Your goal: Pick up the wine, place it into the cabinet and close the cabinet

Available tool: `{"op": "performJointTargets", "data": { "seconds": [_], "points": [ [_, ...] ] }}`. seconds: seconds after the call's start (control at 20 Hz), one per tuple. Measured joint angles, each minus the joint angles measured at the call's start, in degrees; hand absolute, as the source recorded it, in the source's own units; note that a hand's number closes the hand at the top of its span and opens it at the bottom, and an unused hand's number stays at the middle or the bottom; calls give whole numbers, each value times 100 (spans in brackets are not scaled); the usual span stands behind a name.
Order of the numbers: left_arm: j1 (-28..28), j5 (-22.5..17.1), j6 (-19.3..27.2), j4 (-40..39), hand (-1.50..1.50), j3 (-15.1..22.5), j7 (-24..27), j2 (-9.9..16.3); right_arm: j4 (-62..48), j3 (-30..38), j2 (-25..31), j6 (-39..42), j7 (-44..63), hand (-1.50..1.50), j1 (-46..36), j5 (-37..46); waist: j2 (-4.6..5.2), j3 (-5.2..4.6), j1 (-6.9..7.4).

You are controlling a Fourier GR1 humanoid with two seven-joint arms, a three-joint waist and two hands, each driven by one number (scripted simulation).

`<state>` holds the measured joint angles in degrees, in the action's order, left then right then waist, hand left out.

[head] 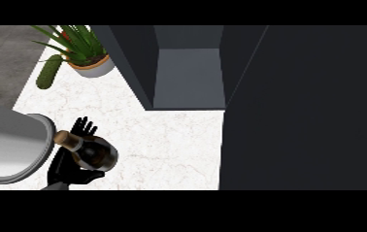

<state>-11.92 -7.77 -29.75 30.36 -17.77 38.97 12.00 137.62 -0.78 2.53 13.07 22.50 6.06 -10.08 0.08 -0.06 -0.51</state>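
Presently, in the head view, the wine point(93, 152) sits at the lower left, well apart from the cabinet point(188, 78) and nearer the viewer than its open compartment. The bottle is dark, with a tan cork-coloured top tilted toward the upper left. The left hand point(72, 170) is directly behind and under the bottle; its fingers point(84, 126) stand up straight and spread above the bottle's neck, not curled round it, so the bottle appears unsecured. The right hand does not show. Left of the wine stands a grey, round-edged object; beyond it, left of the cabinet, stands a potted plant point(84, 51) on the pale marble desk point(175, 143). The cabinet door point(294, 109) stands open as a large dark panel to the right of the compartment. Risk, as judged: with fingers spread, a lift could let the bottle slip or roll toward the grey object; on the way to the cabinet, the bottle could strike its lower edge or side wall. No label, brand or writing can be read on the bottle or elsewhere.
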Motion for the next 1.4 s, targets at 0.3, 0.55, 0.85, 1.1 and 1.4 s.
{"op": "performJointTargets", "data": {
  "seconds": [0.3,0.55,0.85,1.1,1.4],
  "points": [
    [-127,12,8,-319,150,87,250,11,-17,6,-10,-8,26,-150,-65,10,-15,25,12],
    [-196,-22,-120,-482,150,159,285,59,-21,-77,-63,-40,10,-150,-81,113,-23,41,15],
    [-262,44,-9,-595,150,266,456,80,-60,74,13,20,14,-150,-100,-46,-23,47,16],
    [-12,74,331,-345,150,347,827,-17,-33,204,64,58,34,-150,-31,-139,-41,60,36],
    [603,45,767,378,150,462,1146,-234,-130,190,38,-14,97,-150,-148,-89,-58,77,73]
  ]
}}
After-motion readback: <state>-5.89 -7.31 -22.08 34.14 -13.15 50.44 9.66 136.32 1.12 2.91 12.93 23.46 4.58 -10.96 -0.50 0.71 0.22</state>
